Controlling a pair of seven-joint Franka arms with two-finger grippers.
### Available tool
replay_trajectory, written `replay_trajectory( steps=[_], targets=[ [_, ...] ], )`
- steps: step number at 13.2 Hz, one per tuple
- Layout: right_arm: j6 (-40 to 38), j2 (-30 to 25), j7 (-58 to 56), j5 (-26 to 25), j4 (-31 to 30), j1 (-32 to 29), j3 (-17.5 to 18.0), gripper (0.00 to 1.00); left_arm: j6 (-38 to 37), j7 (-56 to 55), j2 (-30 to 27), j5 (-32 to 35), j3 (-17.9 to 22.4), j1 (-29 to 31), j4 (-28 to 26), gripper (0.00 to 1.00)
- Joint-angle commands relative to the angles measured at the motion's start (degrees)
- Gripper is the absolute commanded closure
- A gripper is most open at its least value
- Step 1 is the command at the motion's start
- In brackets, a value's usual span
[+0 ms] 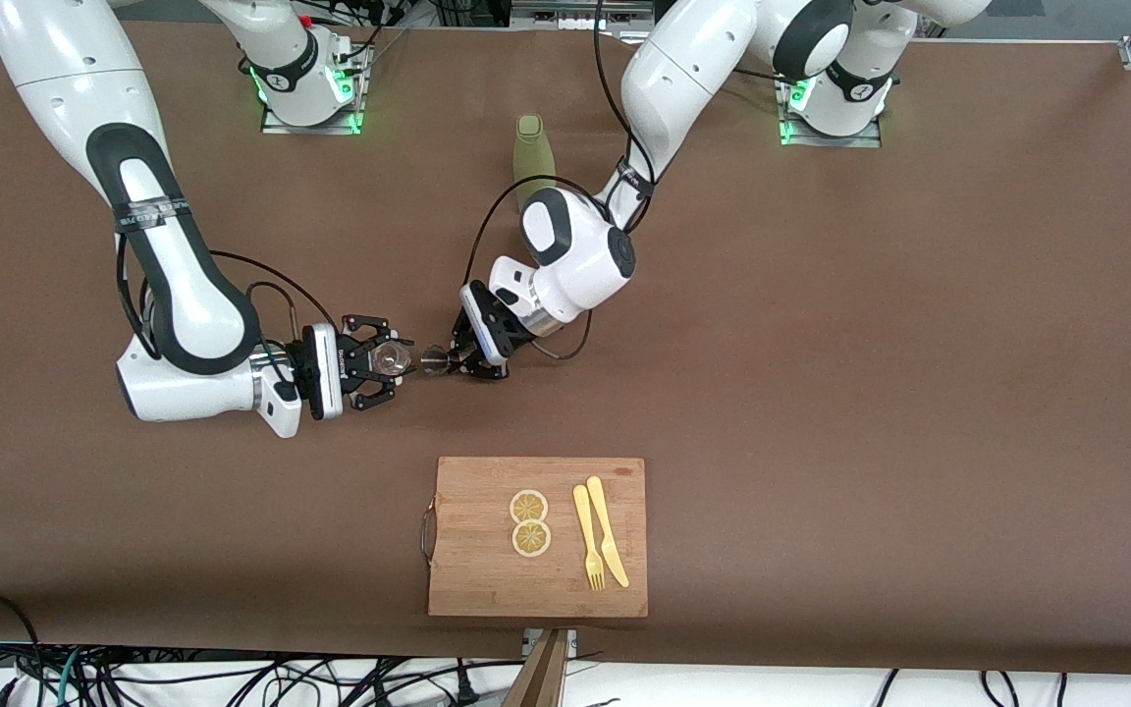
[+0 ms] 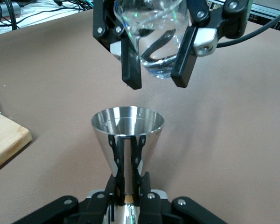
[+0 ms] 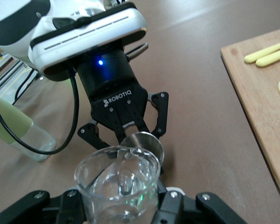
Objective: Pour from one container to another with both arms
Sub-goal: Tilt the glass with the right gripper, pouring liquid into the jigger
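Left gripper (image 1: 456, 358): black fingers pinched on the narrow waist of the jigger, up over bare tablecloth between the bottle and the cutting board.
Jigger (image 2: 127, 140): small polished steel, two cones joined at a thin waist; mirror-bright wall, round open mouth facing the cup.
Right gripper (image 1: 391, 361): black linked fingers pressed against the sides of the cup, also held in the air, just beside the left gripper.
Cup (image 3: 117, 179): small clear glass, rounded, with a glinting rim and a pouring lip; its mouth is just beside the jigger's; whether they touch, I cannot tell.
Bottle (image 1: 530, 159): tall, smooth, matte olive green with a clear lower part, standing upright between the two arm bases.
Cutting board (image 1: 487, 579): flat rectangle of pale grained wood with a metal loop handle, nearer the front camera than both grippers.
On the board: two round lemon slices (image 1: 529, 521) side by side; a pale yellow plastic fork (image 1: 586, 535) and knife (image 1: 607, 530) lying parallel.
Table (image 1: 919, 393): covered in a plain brown matte sheet.
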Motion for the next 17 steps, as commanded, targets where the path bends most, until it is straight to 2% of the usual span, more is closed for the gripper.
replay_trajectory(
  steps=[1,9,17],
  targets=[
    [2.03,-1.18,4.18,-4.64,-0.38,-0.23,2.03,0.59,1.1,-0.79,-0.03,-0.99,0.78,-0.99,-0.02,1.0],
    [5.56,-1.18,11.92,-12.99,-0.11,-0.23,6.16,0.59,1.54,-0.7,-0.03,-0.99,0.78,-0.99,-0.37,1.0],
    [6.61,-1.18,13.6,-15.99,0.42,1.26,6.17,0.59,3.48,-0.79,-0.03,-0.99,0.78,-1.78,-0.29,1.0]
  ],
)
